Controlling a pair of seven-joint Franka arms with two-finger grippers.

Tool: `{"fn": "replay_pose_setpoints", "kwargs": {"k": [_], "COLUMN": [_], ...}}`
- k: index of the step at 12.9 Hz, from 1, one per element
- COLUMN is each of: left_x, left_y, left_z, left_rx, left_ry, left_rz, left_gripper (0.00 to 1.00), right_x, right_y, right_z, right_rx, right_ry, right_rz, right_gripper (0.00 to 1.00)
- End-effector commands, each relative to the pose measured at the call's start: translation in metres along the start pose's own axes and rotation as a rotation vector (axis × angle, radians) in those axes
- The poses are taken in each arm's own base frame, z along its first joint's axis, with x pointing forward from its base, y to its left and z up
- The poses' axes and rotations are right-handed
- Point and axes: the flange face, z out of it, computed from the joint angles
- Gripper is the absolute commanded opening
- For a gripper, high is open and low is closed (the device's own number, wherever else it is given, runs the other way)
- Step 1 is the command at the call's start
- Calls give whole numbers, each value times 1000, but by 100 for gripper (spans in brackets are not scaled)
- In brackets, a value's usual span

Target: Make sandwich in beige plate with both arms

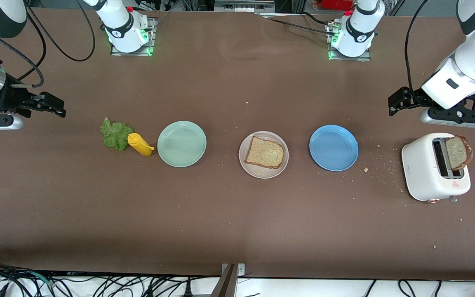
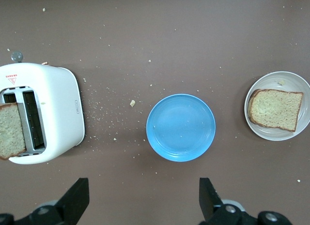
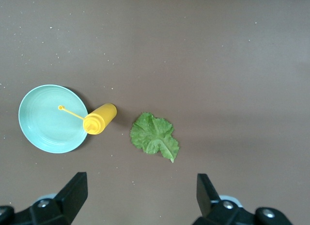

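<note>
Two grippers, left (image 1: 395,105) and right (image 1: 54,105), hang wide open and empty over bare table ends. One bread slice (image 1: 264,152) fills the beige plate (image 1: 245,163); the toaster (image 1: 425,173) sits at the left gripper's five o'clock.

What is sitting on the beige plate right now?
One slice of wholegrain toast lies flat on the beige plate, with a small crumb beside it on the rim. No lettuce or second slice is on it. Whatever lies under the slice is covered.

High front camera faces robots (wrist cameras look straight down)
</note>
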Motion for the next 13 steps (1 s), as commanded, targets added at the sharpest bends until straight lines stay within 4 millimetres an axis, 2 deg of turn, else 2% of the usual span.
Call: {"fn": "replay_pose_setpoints", "kwargs": {"k": [1, 13], "left_x": [2, 1], "left_y": [-1, 3], "left_z": [-6, -5], "left_rx": [3, 2], "left_ry": [-5, -8], "left_rz": [18, 23], "left_gripper": [100, 100], "right_x": [0, 2], "right_y": [-2, -4], "right_z": [-1, 9], "right_rx": [-6, -2], "right_ry": [6, -10], "right_rz": [-16, -28], "right_gripper": [100, 100]}}
